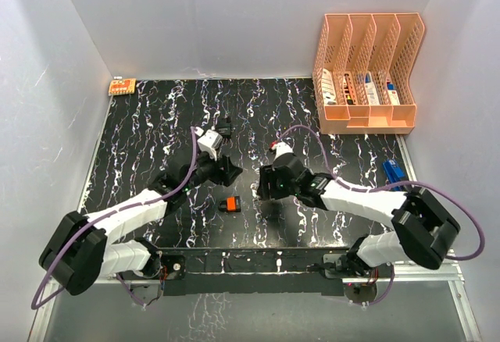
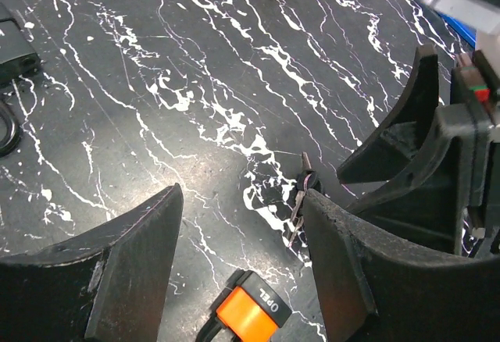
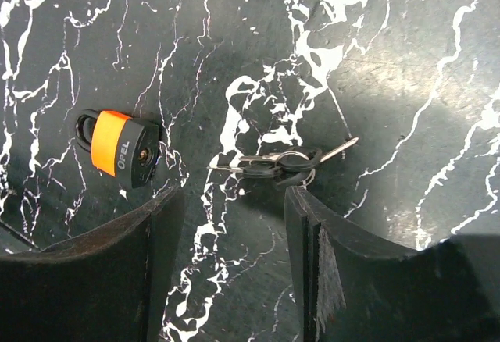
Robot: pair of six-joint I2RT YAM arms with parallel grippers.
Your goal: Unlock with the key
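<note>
**Right gripper** (image 3: 230, 201): jaws parted with only bare tabletop between them; it grasps nothing. The key bunch (image 3: 281, 162) lies flat just beyond the fingertips, its ring at the tip of one finger (image 3: 312, 233). Whether the two touch cannot be told.

**Left gripper** (image 2: 242, 201): jaws likewise spread and empty, low over the table, facing the right gripper across the keys.

**Orange padlock** (image 3: 117, 151): marked OPEL, lying on its side with the keyhole end showing and the shackle apparently closed. It sits left of the keys and apart from them, nearer the arm bases than either gripper, and neither holds it.

**Hazards, as judged:**
- The keys are thin and flat on a hard top, so closing fingers may skate over them or push the bunch away.
- A grip on the ring rather than a blade would leave the key dangling and hard to aim.
- The lock is loose, so any push at the keyhole would slide it unless the other gripper braces it.
- The two grippers work close together and could collide.

**Surface:** the table (image 1: 141, 123) is black with white veining, glossy, with a glare patch by the keys.

**Room:**
- A black padlock (image 2: 17, 49) lies beyond the left gripper.
- A peach file rack (image 1: 367, 73) stands at the far right.
- A blue object (image 1: 393, 172) sits at the right edge.
- A small orange item (image 1: 122, 87) is in the far left corner.
- Plain pale walls (image 1: 211, 14) enclose the space.
</note>
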